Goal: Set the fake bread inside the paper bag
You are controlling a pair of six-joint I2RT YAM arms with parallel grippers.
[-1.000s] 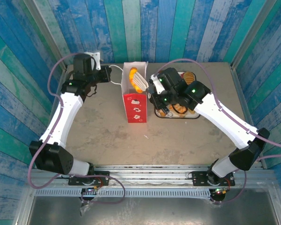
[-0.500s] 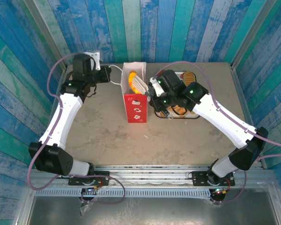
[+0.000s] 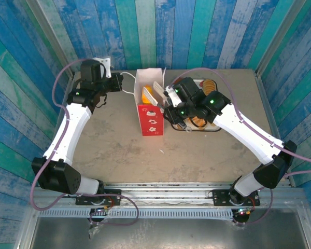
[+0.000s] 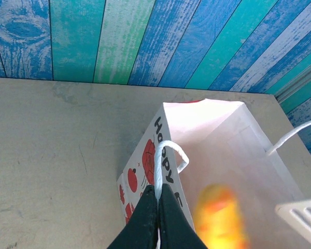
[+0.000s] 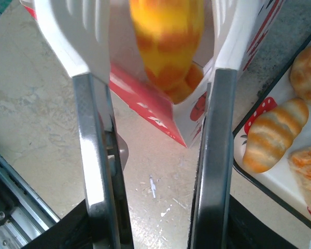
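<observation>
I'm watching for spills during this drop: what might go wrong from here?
The blurred roll looks mid-drop inside the open right gripper, over the paper bag; it might clip the rim and bounce out. The tall, narrow bag is steadied by the left gripper pinching one thin bag handle, so a nudge from the right gripper could tip it.

The table [image 3: 109, 140] is a bare grey-beige slab, scuffed and faintly stained. Toward its far edge a paper bag [image 3: 150, 120] stands upright on it, red low down and white above, its mouth open. Just beside the bag, on the right, a white tray [image 3: 205, 129] with a dark rim lies flat. A few white specks [image 3: 161, 151] dot the surface in front of the bag.
</observation>
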